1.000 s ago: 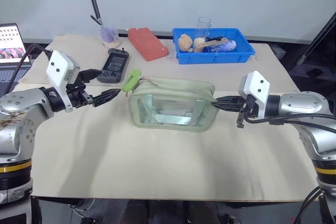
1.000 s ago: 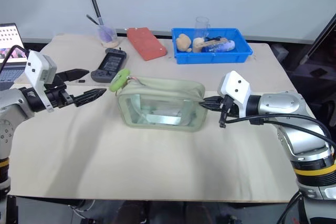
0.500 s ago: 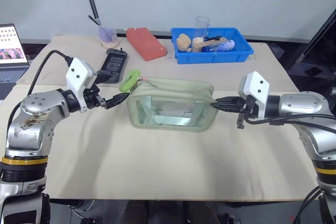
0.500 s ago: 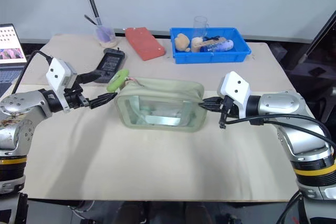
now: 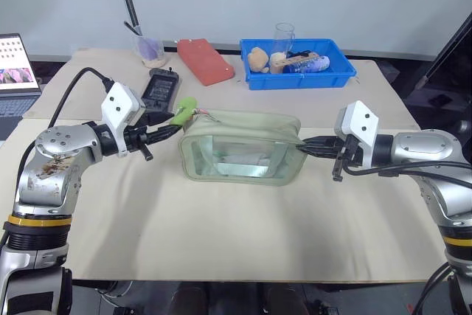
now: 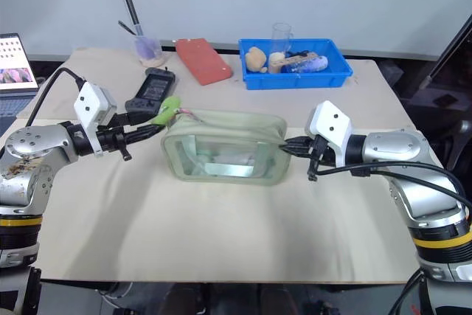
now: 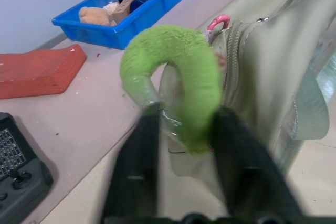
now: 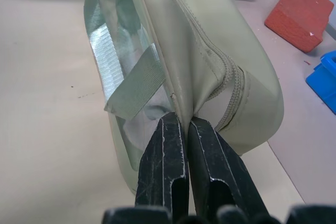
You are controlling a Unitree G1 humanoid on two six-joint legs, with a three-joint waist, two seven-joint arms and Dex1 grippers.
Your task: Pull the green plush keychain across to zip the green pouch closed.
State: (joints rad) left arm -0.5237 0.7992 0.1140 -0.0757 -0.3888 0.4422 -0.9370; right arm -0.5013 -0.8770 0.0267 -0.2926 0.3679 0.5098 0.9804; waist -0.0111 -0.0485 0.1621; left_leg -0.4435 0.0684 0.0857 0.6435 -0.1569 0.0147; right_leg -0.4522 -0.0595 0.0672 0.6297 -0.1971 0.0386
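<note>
A wide desk [image 5: 221, 241] covered in pale beige cloth lies in front of the robot, its near half bare. Toward the middle sits the green pouch [image 5: 242, 146], a boxy sage-green bag with a clear front window, its long side facing the robot.

At the pouch's right end, the right end effector [image 5: 304, 144] has its two black fingers pressed together, pinching a fold of fabric beside the zipper, and it has not shifted over the last second.

At the pouch's left end, the green plush keychain [image 5: 184, 111], a fuzzy lime ring tied to the zipper pull, stands just off the top corner. The left end effector [image 5: 171, 130] was spread wide and short of the ring a second ago. It has since moved in and drawn its fingers [image 7: 137, 166] together on the lower part of the ring.

So both ends look secured: one side anchoring the bag, the other gripping the pull. The drag across toward the right end seems ready to begin; the zipper appears not yet drawn.

Farther back lie a black handheld controller [image 5: 161, 88], a red block [image 5: 206, 60], a blue tray [image 5: 299, 65] of small items, and a laptop [image 5: 18, 70] at the far left edge.
</note>
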